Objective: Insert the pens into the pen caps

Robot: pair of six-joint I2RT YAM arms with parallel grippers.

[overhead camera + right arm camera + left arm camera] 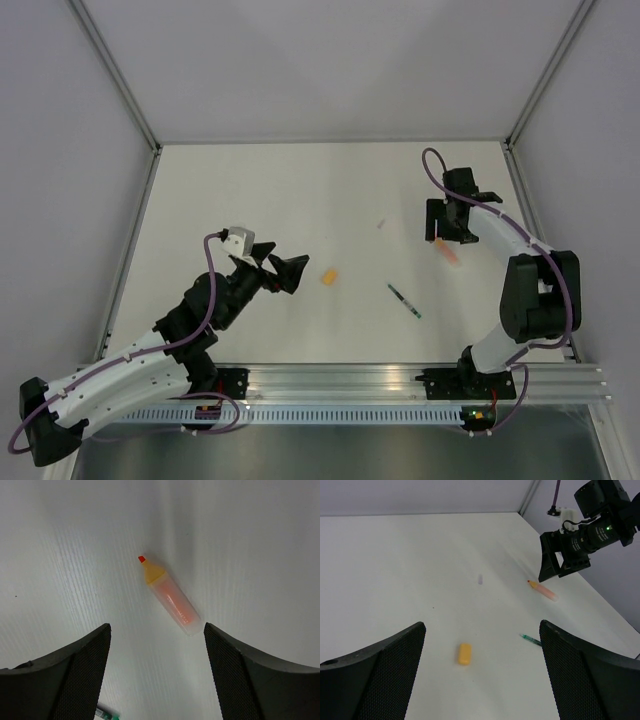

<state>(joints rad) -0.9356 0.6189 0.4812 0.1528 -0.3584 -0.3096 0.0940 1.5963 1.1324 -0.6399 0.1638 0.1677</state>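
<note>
We see the right end effector (156, 630) poised over the orange-pink pen (170, 597). Its two fingers are spread wide, and the pen lies between them on the white surface (60, 540). Neither finger touches the pen and nothing is held. The pen is uncapped, with its red tip and yellow-orange collar pointing away from the wrist camera and its translucent barrel slanting toward the right-hand finger. From overhead, this pen sits on the right part of the surface. The left end effector (283, 268) hovers left of centre, jaws fully spread and empty. Near it, to its right, the orange pen cap (329, 277) lies flat. The dark green pen (404, 300) lies diagonally between that cap and the right arm's base, apart from both. A small pale grey-white piece (381, 224) lies farther back, left of the right end effector; we cannot tell whether it is a pen or a cap
</note>
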